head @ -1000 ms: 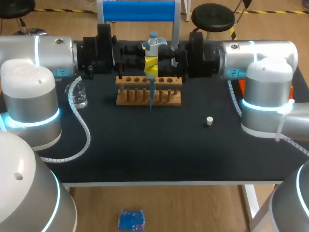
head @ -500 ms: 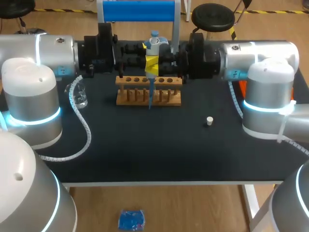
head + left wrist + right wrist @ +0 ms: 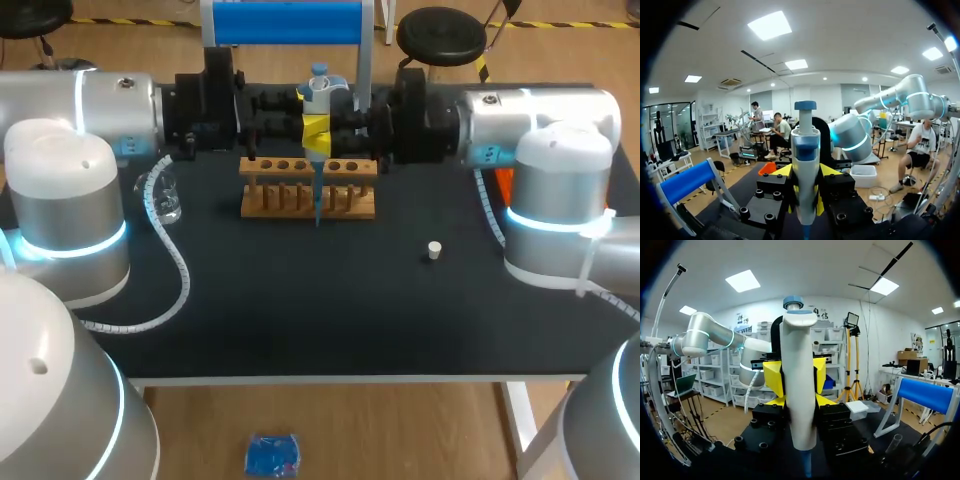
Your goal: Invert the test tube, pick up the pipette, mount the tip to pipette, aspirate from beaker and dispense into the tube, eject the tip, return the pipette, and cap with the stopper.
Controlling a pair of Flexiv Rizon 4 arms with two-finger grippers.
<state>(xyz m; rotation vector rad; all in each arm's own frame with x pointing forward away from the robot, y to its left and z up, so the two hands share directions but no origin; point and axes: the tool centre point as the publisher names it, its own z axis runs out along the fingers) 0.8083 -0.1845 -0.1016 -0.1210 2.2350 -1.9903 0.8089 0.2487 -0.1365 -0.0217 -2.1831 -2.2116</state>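
Right gripper (image 3: 796,382) has its yellow tips pressed against opposite sides of the pipette (image 3: 317,100), clamping its thick body. The left gripper (image 3: 805,172), coming from the other side, appears clamped on the same body in the same way. The pipette thus hangs upright between the two wrists, on the near side of the wooden rack (image 3: 270,205). Its plunger knob is uppermost and free of both pairs of fingers. The thin blue tip (image 3: 318,205) points down in front of the rack, overlapping the middle of its front face in the head view. It does not sit inside a tube, and no test tube is clearly made out in the head view. Left of the rack, well apart from it, stands the clear beaker (image 3: 166,203), and the small white stopper (image 3: 434,250) lies in front of the rack and to its right. By my judgement the pipette is light, stiff, smooth plastic, and long enough to swivel in a two-point pinch. The best hold is therefore on the broad body, where the fingers are now, leaving the plunger and ejector uncovered. The tip looks only press-fitted and slender, so a knock against the rack could bend it or shake it loose. The stopper is tiny and likely to roll, and would want a pinch across its sides.
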